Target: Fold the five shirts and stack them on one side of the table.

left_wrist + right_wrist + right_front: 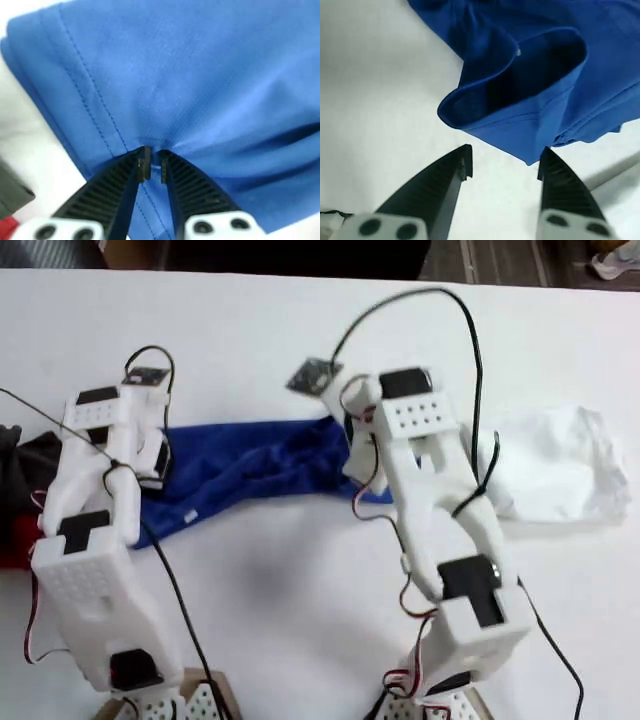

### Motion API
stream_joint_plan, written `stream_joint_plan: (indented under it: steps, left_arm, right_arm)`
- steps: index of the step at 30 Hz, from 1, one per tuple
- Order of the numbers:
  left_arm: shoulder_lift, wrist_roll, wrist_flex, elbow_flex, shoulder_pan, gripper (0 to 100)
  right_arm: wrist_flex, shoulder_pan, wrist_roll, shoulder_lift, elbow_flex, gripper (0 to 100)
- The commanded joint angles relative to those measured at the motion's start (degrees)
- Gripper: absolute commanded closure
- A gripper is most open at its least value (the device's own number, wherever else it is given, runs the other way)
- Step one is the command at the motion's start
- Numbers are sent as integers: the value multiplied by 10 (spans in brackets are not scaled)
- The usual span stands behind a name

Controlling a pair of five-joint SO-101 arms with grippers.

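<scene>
A blue shirt [250,465] lies stretched out across the white table between the two arms. My left gripper [152,169] is shut on the blue shirt [200,85], pinching a fold of fabric near a stitched hem at its left end. My right gripper [502,167] stands open just above the table, its fingers [452,172] apart in front of an open sleeve of the blue shirt [520,75]. In the high view the left arm [105,455] is over the shirt's left end and the right arm [400,435] over its right end.
A crumpled white shirt [555,465] lies at the right of the table. Dark [30,455] and red [15,540] garments sit at the left edge. Cables [470,360] loop over the table behind the right arm.
</scene>
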Motion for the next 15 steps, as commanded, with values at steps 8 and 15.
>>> stream_joint_plan:
  steps: [8,15]
  left_arm:
    - [8,4,-23,-19,5,928]
    - [8,4,-23,-18,5,928]
  right_arm:
    - [-53,-6,11,-48,104,783]
    - [-227,28,11,-10,100,783]
